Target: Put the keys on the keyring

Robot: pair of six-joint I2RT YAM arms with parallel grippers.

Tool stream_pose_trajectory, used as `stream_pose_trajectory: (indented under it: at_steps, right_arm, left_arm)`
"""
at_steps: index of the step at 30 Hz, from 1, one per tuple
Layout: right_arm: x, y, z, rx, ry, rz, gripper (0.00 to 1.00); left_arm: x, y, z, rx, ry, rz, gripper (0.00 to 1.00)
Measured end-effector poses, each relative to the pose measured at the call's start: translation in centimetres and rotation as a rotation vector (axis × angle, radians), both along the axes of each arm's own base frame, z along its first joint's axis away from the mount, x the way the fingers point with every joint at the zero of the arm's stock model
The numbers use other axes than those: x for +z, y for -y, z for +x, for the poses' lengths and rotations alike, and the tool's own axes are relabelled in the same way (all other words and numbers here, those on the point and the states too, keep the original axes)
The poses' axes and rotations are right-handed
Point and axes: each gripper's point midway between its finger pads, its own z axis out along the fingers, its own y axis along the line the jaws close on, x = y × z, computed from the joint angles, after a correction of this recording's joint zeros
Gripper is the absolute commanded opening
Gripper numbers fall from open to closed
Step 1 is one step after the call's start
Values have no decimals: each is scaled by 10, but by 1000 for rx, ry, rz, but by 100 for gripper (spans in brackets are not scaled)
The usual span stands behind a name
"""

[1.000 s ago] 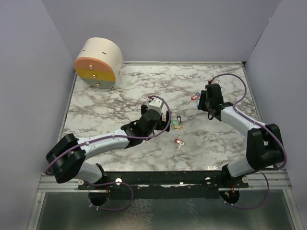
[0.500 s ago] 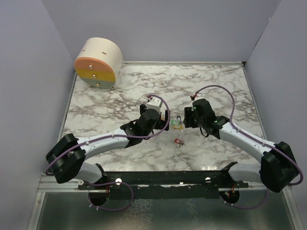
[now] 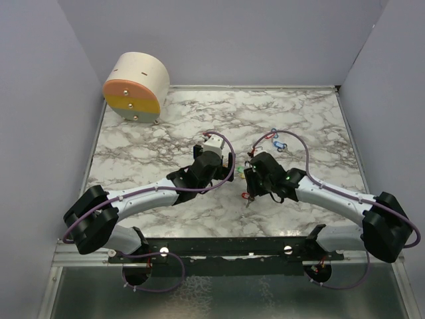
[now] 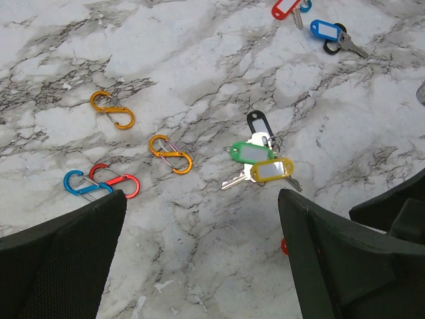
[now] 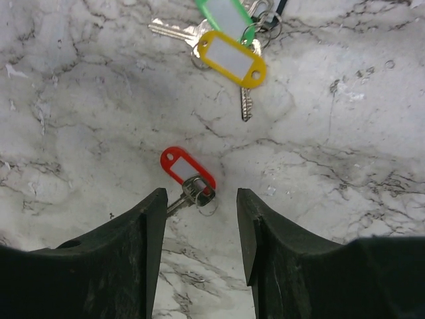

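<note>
Marble-patterned tabletop [image 3: 146, 143], lavender walls [image 3: 232, 40], round drum [image 3: 136, 86] far left. Red-tagged key [image 5: 188, 169] lay between parted fingers of right gripper [image 5: 199, 203]; tagged bunch [image 4: 259, 159] (green, yellow, black) ahead of left gripper [image 4: 199, 206], fingers likewise apart.

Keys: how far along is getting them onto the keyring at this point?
Looks done: the green tag, yellow tag and black tag lie bunched, seemingly joined. In hand: nothing gripped; the open right gripper is lined up on the near red-tagged key. Remaining: that key, plus the far red-tagged key and blue-tagged key lying apart.
</note>
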Motion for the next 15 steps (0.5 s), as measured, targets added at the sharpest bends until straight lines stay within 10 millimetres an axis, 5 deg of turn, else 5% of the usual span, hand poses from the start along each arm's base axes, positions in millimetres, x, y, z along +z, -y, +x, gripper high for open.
stream_pose_trajectory:
  at_steps: [15]
  right_arm:
    - [-24,0,-25,2,-91,-67,35]
  left_arm:
    - [0,-1,1,9,4,3,99]
